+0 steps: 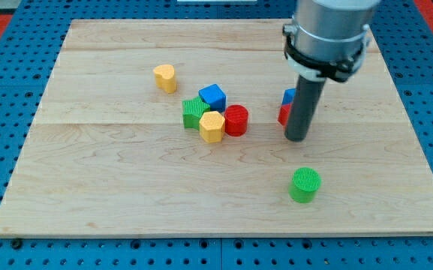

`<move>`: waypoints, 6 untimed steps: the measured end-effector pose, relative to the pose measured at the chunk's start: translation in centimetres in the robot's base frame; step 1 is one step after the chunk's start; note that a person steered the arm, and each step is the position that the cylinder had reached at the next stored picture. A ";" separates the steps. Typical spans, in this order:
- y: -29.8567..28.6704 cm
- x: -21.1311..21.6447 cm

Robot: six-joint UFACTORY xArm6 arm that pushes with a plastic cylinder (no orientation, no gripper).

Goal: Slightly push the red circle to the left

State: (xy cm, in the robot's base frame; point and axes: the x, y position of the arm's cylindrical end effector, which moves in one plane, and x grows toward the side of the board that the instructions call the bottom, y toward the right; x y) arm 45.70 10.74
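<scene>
The push is not yet begun: the tip [297,138], a bare rod with no pincer to report, stands well right of the red circle [236,120], which sits mid-board touching the yellow block [211,126].

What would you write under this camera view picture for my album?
My tip rests right of the red circle, which sits in a cluster with yellow, green and blue blocks.

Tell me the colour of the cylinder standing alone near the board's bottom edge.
Green. The lone cylinder shows clearly in the camera view, below my tip.
</scene>
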 end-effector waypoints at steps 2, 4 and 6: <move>-1.3 -2.4; -7.6 -3.2; -4.2 -9.8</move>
